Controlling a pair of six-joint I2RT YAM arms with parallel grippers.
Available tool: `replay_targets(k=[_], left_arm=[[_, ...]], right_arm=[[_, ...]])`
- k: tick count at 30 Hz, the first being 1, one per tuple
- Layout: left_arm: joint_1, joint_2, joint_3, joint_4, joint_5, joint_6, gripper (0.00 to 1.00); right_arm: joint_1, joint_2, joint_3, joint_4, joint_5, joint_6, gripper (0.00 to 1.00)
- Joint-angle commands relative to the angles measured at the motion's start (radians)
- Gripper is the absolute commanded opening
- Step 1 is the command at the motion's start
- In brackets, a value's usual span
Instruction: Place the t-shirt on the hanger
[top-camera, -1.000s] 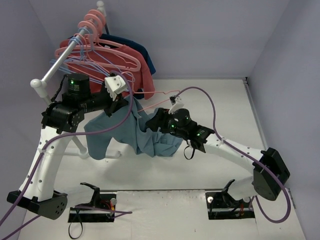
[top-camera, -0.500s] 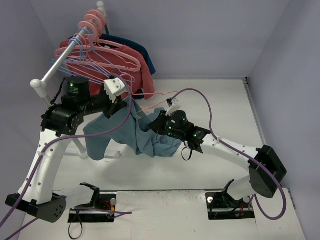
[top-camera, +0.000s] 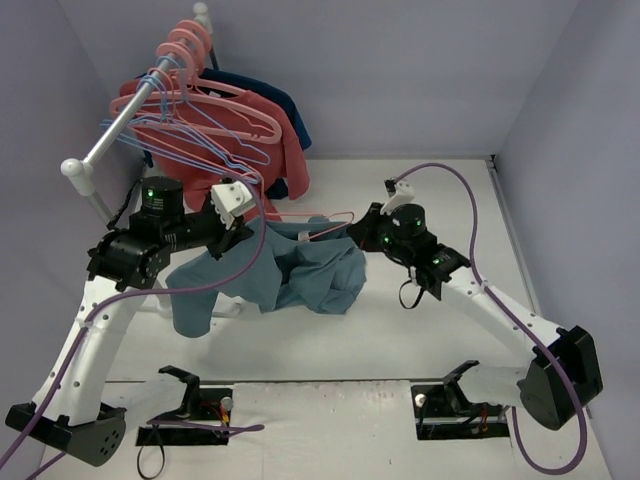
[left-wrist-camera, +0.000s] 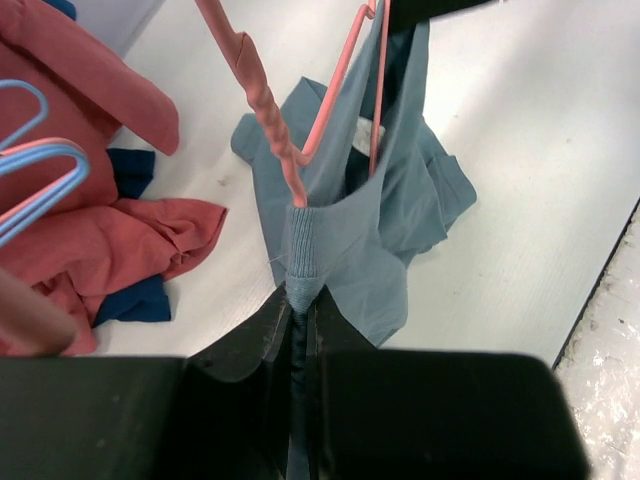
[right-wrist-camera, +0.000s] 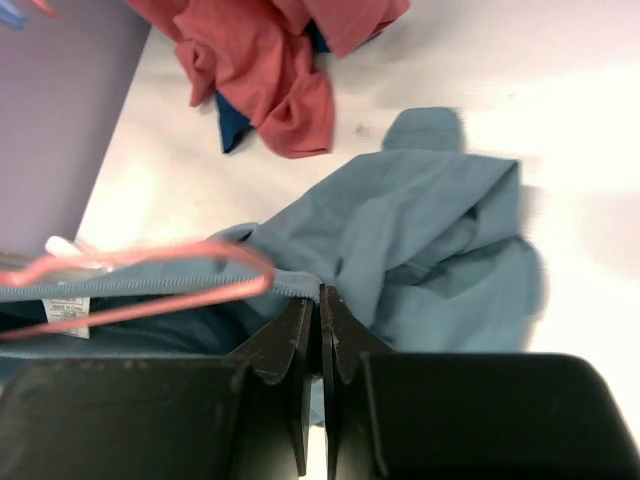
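Teal cotton t-shirt (top-camera: 300, 275): we hold its collar with left gripper (left-wrist-camera: 298, 300) and right gripper (right-wrist-camera: 322, 300), both clenched, spreading the neck around the hanger (top-camera: 320, 222).

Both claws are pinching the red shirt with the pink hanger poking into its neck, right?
No: the left gripper and right gripper pinch the blue-grey t-shirt, not the red shirt; both wrist views show it. The hanger does enter its neck.
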Motion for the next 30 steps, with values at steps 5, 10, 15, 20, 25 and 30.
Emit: replay_targets(k=[5,10,15,20,25,30], left_arm=[[0.002,-0.025,-0.012,0.077,-0.015,0.033,0.0],[0.002,-0.006,-0.009,0.072,-0.049,0.046,0.0],[-0.033,0.065,0.076,0.072,-0.127,0.047,0.0],[-0.161,0.119,0.191,0.077,-0.242,0.047,0.0],[-0.268,0.191,0.394,0.084,-0.28,0.041,0.0],[-0.268,0.193,0.498,0.085,-0.26,0.047,0.0]], right_arm=[[-0.196,0.056,0.166,-0.099,-0.128,-0.157,0.0],[-0.208,0.107,0.281,-0.182,-0.146,-0.248,0.0],[-0.175,0.128,0.397,-0.221,-0.165,-0.284,0.0],[-0.086,0.165,0.503,-0.279,-0.139,-0.302,0.0],[-0.005,0.203,0.688,-0.317,-0.075,-0.367,0.0],[0.02,0.232,0.897,-0.343,-0.108,-0.433,0.0]])
